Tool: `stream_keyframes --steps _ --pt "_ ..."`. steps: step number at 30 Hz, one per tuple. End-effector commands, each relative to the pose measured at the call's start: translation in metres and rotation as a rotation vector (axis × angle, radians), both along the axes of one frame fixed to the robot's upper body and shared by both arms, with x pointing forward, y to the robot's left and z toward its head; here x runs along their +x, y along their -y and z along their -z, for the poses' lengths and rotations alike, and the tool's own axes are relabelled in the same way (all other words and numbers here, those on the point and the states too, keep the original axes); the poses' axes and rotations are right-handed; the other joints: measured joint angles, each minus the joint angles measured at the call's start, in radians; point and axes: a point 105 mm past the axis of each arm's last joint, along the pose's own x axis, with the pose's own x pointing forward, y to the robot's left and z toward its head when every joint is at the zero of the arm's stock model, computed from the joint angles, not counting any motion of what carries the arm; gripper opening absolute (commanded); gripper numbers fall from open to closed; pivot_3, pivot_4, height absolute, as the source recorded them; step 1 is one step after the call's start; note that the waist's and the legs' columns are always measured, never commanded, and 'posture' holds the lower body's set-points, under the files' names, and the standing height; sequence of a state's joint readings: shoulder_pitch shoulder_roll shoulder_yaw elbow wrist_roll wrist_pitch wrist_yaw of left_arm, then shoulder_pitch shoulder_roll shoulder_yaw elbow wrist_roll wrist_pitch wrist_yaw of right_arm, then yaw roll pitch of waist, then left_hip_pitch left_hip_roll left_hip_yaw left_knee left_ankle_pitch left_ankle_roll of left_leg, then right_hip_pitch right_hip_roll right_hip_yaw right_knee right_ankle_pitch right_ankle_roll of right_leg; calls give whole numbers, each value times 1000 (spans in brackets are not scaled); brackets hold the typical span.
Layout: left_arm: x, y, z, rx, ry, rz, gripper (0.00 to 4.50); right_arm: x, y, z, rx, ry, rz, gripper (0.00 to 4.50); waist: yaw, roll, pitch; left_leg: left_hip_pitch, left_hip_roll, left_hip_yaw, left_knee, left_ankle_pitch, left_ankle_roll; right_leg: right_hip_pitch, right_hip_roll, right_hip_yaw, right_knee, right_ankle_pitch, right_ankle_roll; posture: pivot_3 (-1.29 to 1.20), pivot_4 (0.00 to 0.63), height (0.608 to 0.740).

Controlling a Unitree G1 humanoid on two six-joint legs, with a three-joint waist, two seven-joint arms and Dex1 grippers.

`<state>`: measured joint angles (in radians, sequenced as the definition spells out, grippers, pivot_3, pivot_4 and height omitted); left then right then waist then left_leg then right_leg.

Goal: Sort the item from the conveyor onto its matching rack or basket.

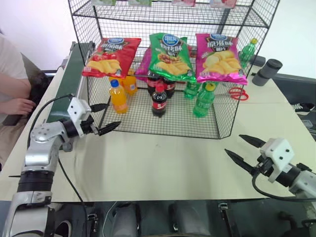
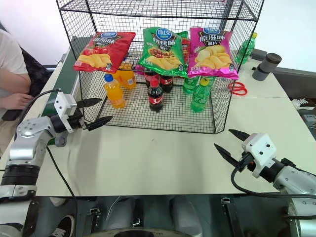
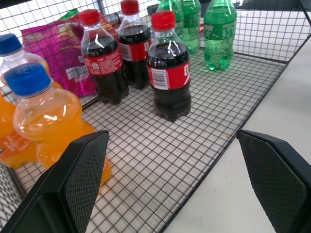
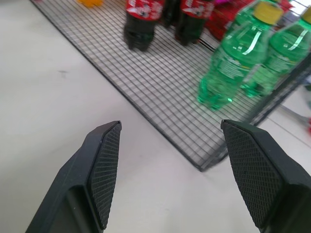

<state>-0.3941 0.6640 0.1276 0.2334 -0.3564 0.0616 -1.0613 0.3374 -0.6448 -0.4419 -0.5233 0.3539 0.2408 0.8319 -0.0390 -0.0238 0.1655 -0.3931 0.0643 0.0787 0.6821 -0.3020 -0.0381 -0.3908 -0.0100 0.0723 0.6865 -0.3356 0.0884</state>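
Nearest us, our right gripper [image 1: 243, 148] and left gripper [image 1: 105, 117] stand spread wide, both empty; farther, cola bottles [image 1: 158, 100] carry red labels; the green crisp bag [image 1: 171, 57] with its blue oval logo lies on the rack [image 1: 163, 12] between red and magenta bags.

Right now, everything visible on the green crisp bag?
The green crisp bag is large, glossy and foil-like, with a blue oval logo at its top and yellow crisps pictured below. It looks sealed and puffed. It hangs tilted at the front of the black wire rack, above the cola bottles, between the red crisp bag and the magenta crisp bag, whose edge it seems to meet. Neither end effector touches it.
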Motion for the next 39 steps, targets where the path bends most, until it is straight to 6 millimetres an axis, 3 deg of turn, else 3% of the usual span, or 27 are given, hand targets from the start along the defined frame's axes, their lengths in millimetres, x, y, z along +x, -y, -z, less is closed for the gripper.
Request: stream_keyframes --steps 1,21,39 --pt "-1 -1 -9 41 44 2 4500 -2 0 -10 4 27 -9 3401 0 0 0 0 0 0 0 0 0 0 0 0 0 0 0 0 150 740" --pt "-7 9 -28 -52 91 86 4500 -8 -2 -2 37 -22 -35 3401 3 0 0 1 0 0 0 0 0 1 0 0 0 0 0 0 150 740" --pt "-1 14 -29 -98 98 103 4500 -1 -8 -5 90 -15 -39 3401 2 0 0 1 0 0 0 0 0 1 0 0 0 0 0 0 150 740"
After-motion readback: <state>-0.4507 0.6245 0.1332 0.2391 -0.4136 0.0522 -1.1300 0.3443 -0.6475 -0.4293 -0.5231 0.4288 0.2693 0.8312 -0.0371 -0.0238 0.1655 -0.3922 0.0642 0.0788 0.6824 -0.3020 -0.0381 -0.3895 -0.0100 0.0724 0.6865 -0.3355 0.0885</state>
